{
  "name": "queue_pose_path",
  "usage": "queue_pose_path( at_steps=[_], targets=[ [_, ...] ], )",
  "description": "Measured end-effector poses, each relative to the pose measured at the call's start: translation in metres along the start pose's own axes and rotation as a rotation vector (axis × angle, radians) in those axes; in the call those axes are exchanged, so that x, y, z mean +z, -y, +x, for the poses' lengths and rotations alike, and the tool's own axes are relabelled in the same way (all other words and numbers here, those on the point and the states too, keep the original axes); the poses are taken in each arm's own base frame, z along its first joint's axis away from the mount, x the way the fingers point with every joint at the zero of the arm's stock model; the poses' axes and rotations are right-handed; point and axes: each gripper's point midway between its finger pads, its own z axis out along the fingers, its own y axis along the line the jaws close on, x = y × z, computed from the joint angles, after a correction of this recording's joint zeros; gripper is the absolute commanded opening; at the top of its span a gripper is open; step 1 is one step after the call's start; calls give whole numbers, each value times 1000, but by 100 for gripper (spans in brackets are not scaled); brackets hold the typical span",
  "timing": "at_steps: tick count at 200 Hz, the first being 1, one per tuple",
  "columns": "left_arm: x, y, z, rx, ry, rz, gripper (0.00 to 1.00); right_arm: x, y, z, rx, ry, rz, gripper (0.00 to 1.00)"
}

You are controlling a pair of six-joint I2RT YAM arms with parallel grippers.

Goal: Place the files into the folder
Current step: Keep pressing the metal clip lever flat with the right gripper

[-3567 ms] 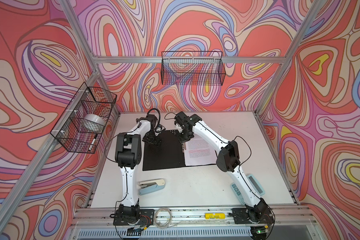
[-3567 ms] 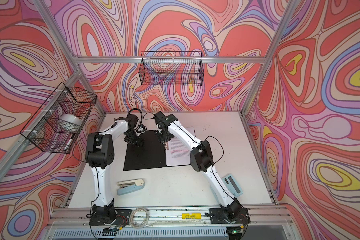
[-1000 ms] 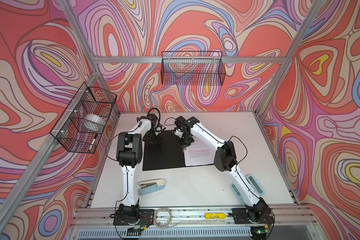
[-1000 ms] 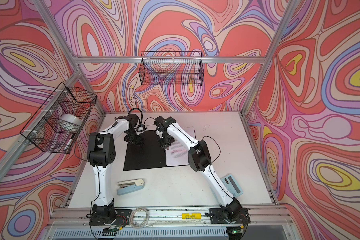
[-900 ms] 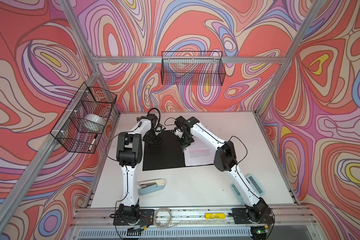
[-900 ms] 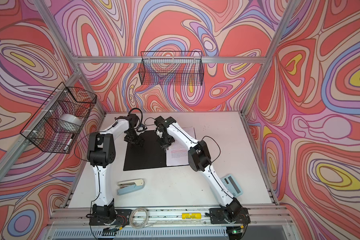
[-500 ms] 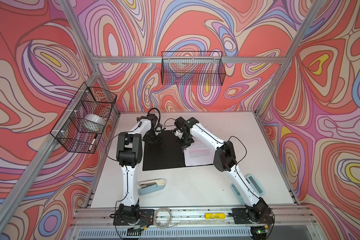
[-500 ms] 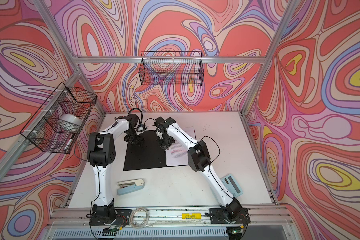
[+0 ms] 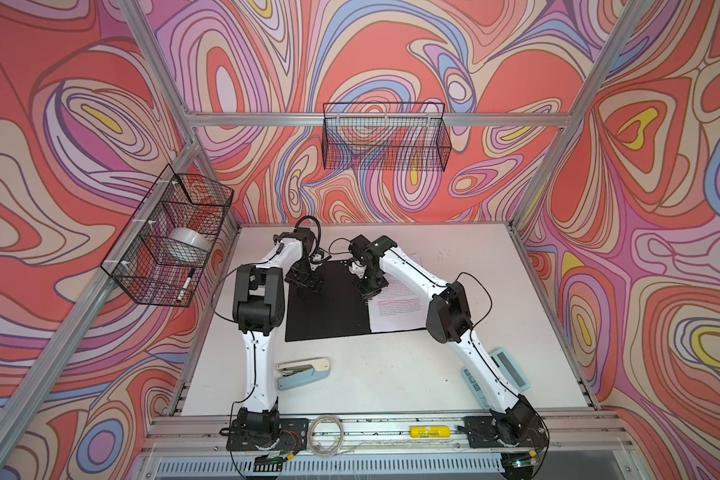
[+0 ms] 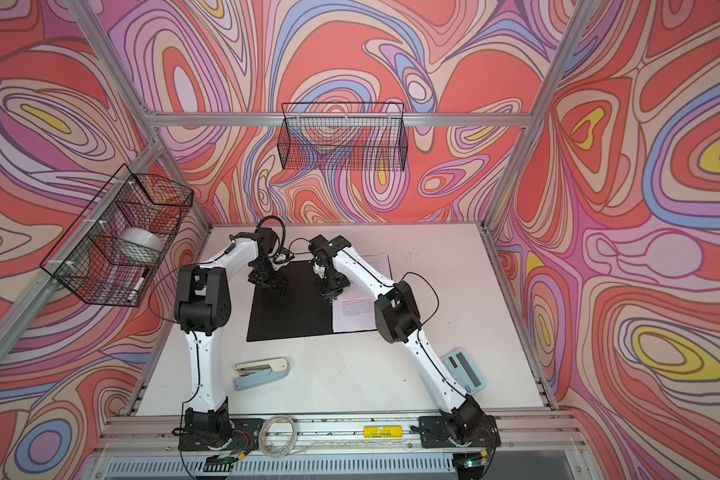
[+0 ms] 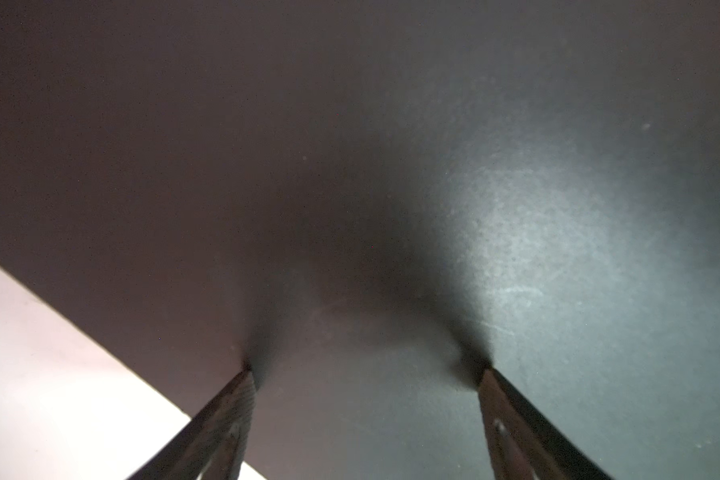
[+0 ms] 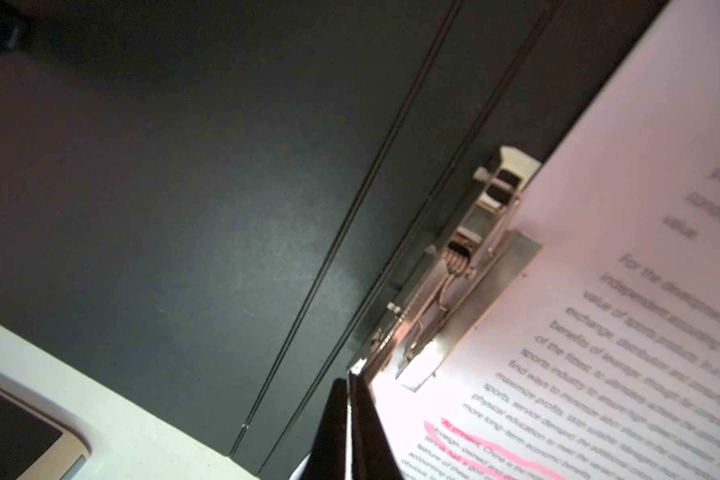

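The files lie on the right half of the open folder, their spine-side edge under the metal clip (its plate rests on the top sheet). The right gripper, pinched shut and empty, sits at the clip's end. The left gripper, spread wide, presses the black left flap flat. The step in hand looks like securing the sheets. Next probably calls for checking the clip's bite, then folding the flap over.

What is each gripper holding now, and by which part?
Left gripper holds nothing: open, tips on the black folder. Right gripper is shut at the end of the metal clip; whether it pinches it is unclear.
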Motion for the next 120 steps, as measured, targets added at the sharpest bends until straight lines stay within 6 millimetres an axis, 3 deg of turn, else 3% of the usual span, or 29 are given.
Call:
queue_pose_path(
  at_steps=[120],
  targets=[
    [0,0,0,-1,0,0,84,2,0,0,-1,-4,0,6]
  ],
)
